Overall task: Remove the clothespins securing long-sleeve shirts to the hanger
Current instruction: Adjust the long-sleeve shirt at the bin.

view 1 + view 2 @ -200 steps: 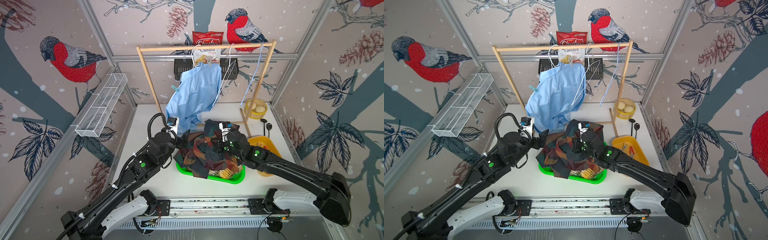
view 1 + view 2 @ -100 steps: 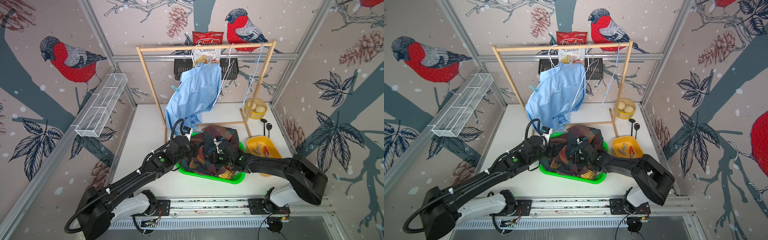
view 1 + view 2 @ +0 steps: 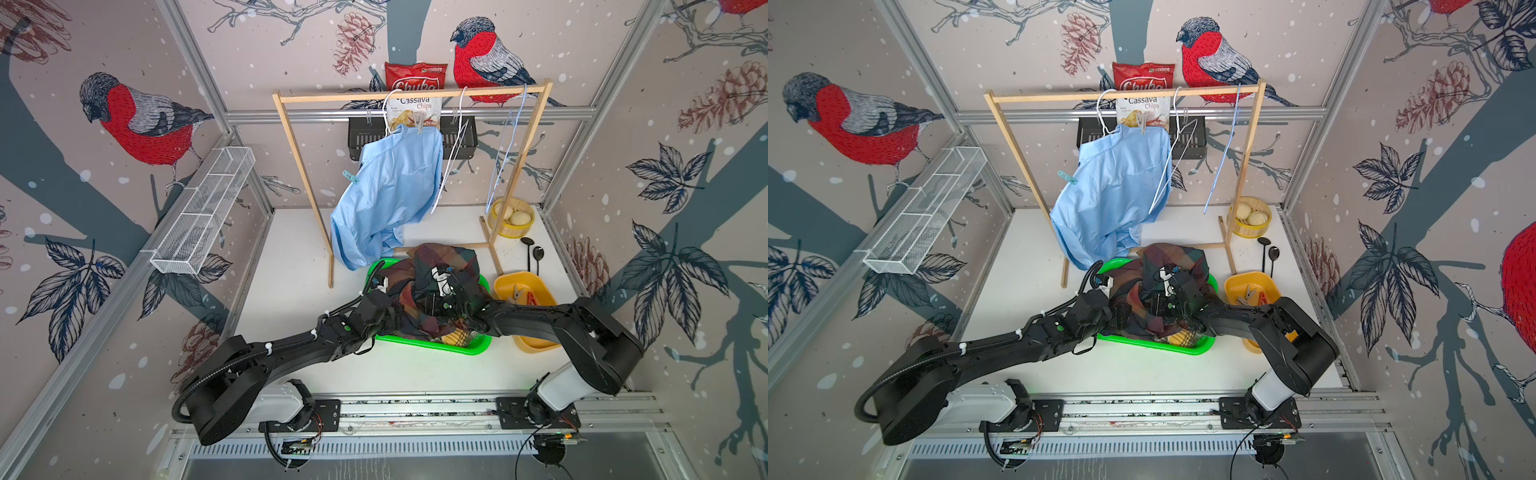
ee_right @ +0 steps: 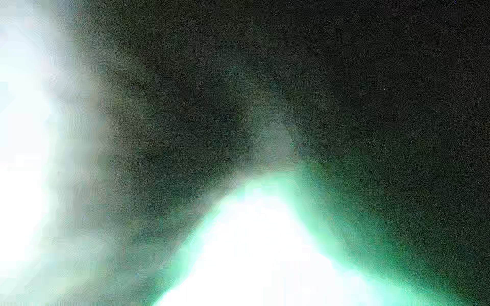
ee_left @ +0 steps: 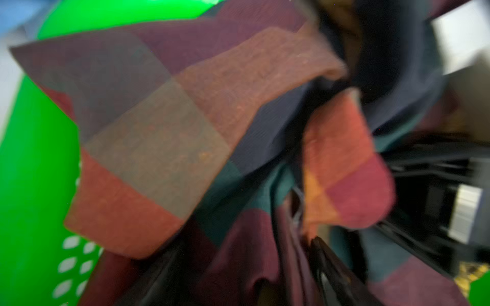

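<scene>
A light blue long-sleeve shirt (image 3: 390, 195) (image 3: 1113, 195) hangs from a white hanger (image 3: 388, 110) on the wooden rack (image 3: 411, 94). A pale clothespin (image 3: 420, 124) (image 3: 1143, 123) pins its collar, and a teal clothespin (image 3: 351, 177) (image 3: 1068, 177) sits at its left shoulder. The dark plaid shirt (image 3: 440, 259) (image 5: 164, 127) lies heaped in the green basket (image 3: 436, 351), with yellow plaid (image 3: 455, 337) under it. My left gripper (image 3: 397, 318) (image 5: 244, 246) is pushed into the heap, fingers apart with cloth between them. My right gripper (image 3: 434, 301) (image 3: 1158, 303) is buried in the cloth, its jaws hidden.
A yellow tray (image 3: 540, 343) to the right of the basket holds a grey clothespin (image 3: 516, 293) and a red one (image 3: 532, 297). An empty white hanger (image 3: 453, 158) and a pale blue one (image 3: 505, 158) hang on the rack. Two black spoons (image 3: 534, 255) and a bamboo steamer (image 3: 511, 216) lie behind.
Both arms have come down and forward, and the dark plaid shirt has sunk from a raised bundle into the basket. The blue shirt has not moved.
</scene>
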`<act>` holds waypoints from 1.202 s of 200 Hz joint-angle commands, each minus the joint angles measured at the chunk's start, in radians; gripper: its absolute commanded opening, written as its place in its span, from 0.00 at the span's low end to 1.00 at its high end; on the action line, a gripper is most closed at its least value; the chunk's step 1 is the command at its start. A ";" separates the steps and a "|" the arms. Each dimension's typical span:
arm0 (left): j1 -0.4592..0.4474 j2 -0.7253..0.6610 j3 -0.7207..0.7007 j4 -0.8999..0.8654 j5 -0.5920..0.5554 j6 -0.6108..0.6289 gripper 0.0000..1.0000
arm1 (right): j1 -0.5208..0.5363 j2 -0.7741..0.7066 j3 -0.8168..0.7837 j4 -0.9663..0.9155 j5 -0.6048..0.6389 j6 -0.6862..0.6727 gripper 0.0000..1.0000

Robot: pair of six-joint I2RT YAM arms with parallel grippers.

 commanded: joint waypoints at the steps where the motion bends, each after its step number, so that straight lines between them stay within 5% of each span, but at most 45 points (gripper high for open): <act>1: -0.003 0.018 -0.016 -0.016 -0.069 -0.070 0.74 | -0.001 -0.091 0.004 -0.240 0.086 -0.036 0.75; 38: -0.003 0.001 -0.036 -0.018 -0.099 -0.066 0.74 | -0.031 -0.375 0.066 -0.456 0.118 -0.066 0.99; 87: -0.005 -0.016 -0.046 -0.011 -0.098 -0.054 0.74 | -0.191 -0.548 0.148 -0.621 0.192 -0.117 1.00; 151: -0.029 -0.016 -0.040 -0.005 -0.094 -0.048 0.74 | -0.447 -0.296 0.194 -0.377 0.016 -0.150 1.00; 202: -0.047 0.004 -0.035 0.010 -0.094 -0.046 0.74 | -0.392 -0.094 0.268 -0.224 -0.155 -0.114 1.00; 215: -0.051 0.013 -0.036 0.020 -0.091 -0.050 0.74 | -0.361 -0.071 0.275 -0.190 -0.193 -0.096 0.94; 240: -0.051 0.027 -0.026 0.032 -0.081 -0.051 0.74 | -0.299 -0.045 0.282 -0.165 -0.247 -0.072 0.67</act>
